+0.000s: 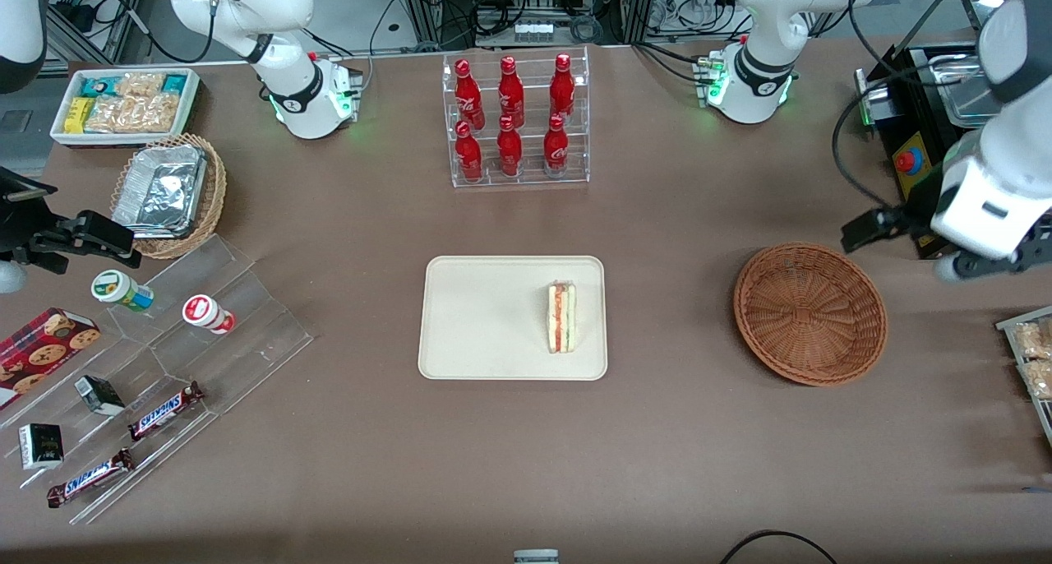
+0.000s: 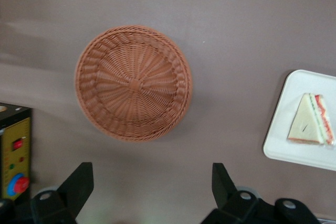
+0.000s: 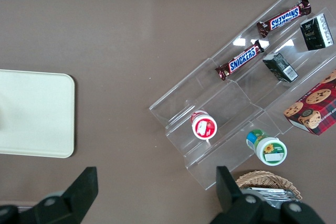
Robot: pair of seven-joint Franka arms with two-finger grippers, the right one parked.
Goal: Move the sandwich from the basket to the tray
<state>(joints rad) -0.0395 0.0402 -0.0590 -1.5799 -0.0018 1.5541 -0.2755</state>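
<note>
The sandwich [image 1: 562, 317] lies on the cream tray [image 1: 485, 317] at the table's middle, near the tray edge that faces the basket. The reddish-brown wicker basket [image 1: 810, 313] sits empty toward the working arm's end. My left gripper [image 1: 883, 227] hangs raised above the table beside the basket, a little farther from the front camera than it. In the left wrist view the gripper [image 2: 152, 174] is wide open and empty, with the empty basket [image 2: 134, 82], the tray [image 2: 294, 150] and the sandwich [image 2: 312, 127] below.
A black box with a red button [image 1: 908, 161] stands close to the gripper. A rack of red bottles [image 1: 516, 120] stands farther from the front camera than the tray. An acrylic snack stand [image 1: 148, 383], a tan foil basket [image 1: 168, 194] and a white bin [image 1: 123, 104] lie toward the parked arm's end.
</note>
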